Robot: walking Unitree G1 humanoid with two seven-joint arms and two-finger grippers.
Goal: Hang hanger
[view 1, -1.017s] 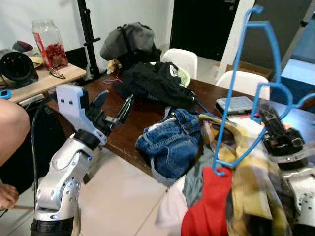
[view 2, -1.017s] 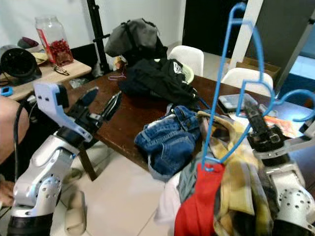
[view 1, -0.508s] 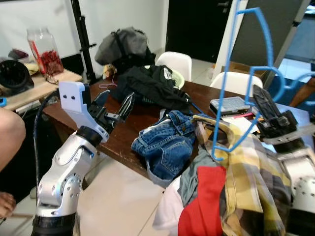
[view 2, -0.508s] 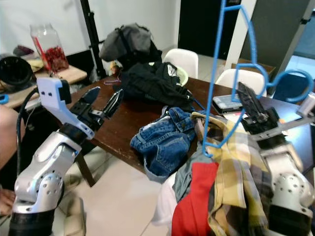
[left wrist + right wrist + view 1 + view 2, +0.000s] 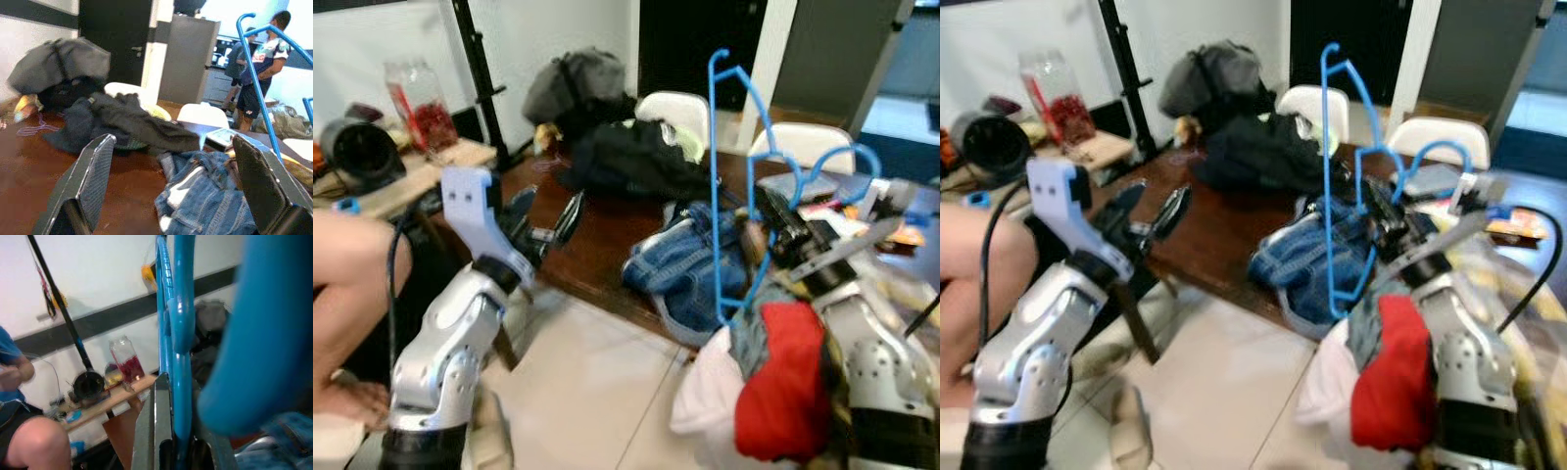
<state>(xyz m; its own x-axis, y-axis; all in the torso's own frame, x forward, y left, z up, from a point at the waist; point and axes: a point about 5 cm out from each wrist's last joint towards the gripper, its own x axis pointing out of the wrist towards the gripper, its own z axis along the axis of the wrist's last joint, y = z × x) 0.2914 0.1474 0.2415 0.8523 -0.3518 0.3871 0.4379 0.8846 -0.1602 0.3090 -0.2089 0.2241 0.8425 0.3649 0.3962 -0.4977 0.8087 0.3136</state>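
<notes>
One blue hanger (image 5: 729,186) is swinging leftward, clamped in the right gripper (image 5: 781,227); the left gripper (image 5: 543,217) is waiting wide open.

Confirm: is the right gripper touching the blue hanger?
Touching. In the right wrist view the blue hanger runs between the right gripper fingers, which are clamped on it.

A dark wooden table (image 5: 607,235) stands on pale floor tiles (image 5: 597,392), white chairs (image 5: 677,106) behind.
</notes>
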